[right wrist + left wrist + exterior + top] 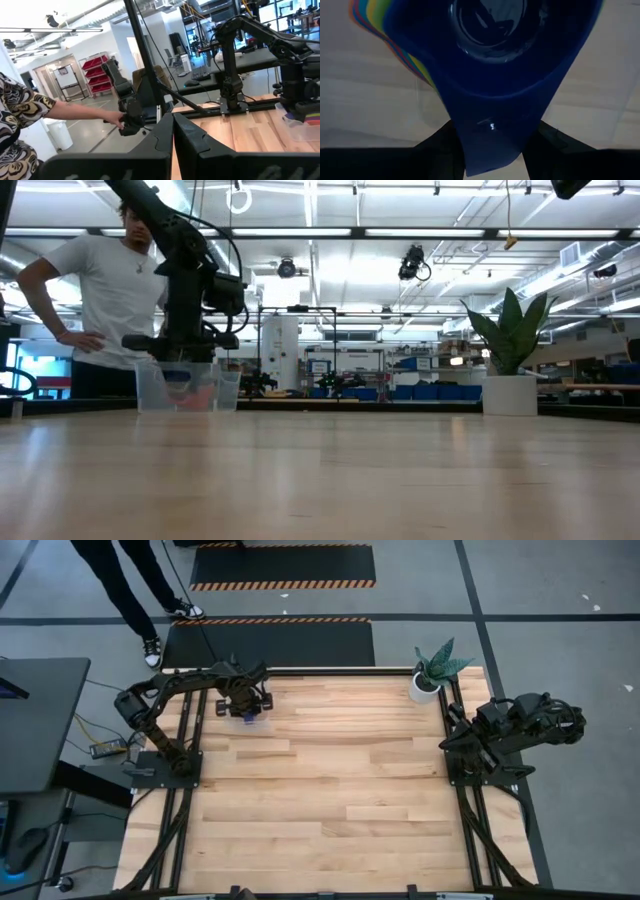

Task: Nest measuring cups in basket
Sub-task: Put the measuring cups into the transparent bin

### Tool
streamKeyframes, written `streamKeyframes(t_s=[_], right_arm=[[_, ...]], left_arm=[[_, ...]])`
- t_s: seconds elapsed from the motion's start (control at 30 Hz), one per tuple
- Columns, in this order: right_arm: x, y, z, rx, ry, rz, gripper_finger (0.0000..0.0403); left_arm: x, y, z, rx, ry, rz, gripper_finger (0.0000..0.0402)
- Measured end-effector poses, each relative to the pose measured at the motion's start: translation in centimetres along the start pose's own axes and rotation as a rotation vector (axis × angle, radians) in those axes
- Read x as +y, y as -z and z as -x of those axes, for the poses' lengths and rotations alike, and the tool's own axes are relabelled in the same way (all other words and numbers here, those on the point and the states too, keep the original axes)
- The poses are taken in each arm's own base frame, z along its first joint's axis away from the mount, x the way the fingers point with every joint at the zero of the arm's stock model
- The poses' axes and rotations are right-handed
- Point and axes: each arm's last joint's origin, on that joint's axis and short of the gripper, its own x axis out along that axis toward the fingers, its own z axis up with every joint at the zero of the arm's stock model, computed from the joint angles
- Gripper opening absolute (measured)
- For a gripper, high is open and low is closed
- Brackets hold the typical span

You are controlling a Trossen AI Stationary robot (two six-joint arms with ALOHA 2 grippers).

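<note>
- The left hand (248, 708) is at the far left part of the wooden counter (330, 790), right over the basket (187, 388).
- The left hand is grasping a dark blue measuring cup (500, 65) by its flat handle, with one dark finger on each side of the handle.
- The round bowl of the dark blue measuring cup points away from the hand, and you can see into it.
- Beside the blue cup, the edges of other measuring cups (372, 15) show in orange, yellow, green and blue. They sit one inside the next.
- From the low view, the basket is clear, with low walls, and it stands on the counter. Blue and reddish shapes show through its wall.
- From above, the blue cup (250, 717) peeks out just under the left hand.
- The right hand (172, 131) is clenched, with its two dark fingers pressed together and nothing between them.
- The right arm (515, 730) is folded up off the right edge of the counter, well apart from the basket.
- A white pot with a green plant (432, 675) stands at the far right corner of the counter.
- A person in a white shirt (105, 290) stands behind the counter, near the basket, with a hand on the hip.
- In the right wrist view, another person's arm in a patterned sleeve (27, 112) reaches toward a dark robot arm off the counter.
</note>
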Motion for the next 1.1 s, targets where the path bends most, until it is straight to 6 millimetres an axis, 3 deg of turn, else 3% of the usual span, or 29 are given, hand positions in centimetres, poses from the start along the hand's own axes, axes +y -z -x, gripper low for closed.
streamKeyframes(t_s=[0.47,0.83,1.1], right_arm=[[0.0,0.0,0.0,0.0,0.0,-0.009,0.0019],[0.0,0.0,0.0,0.0,-0.001,-0.008,0.0019],[0.1,-0.2,0.0,-0.016,-0.009,-0.029,0.0019]], left_arm=[[-0.7,-0.5,0.0,-0.046,0.08,-0.069,0.0182],[-0.9,-0.3,0.1,0.006,0.129,-0.183,0.0185],[-1.3,-0.8,2.1,-0.097,0.148,-0.238,0.0185]])
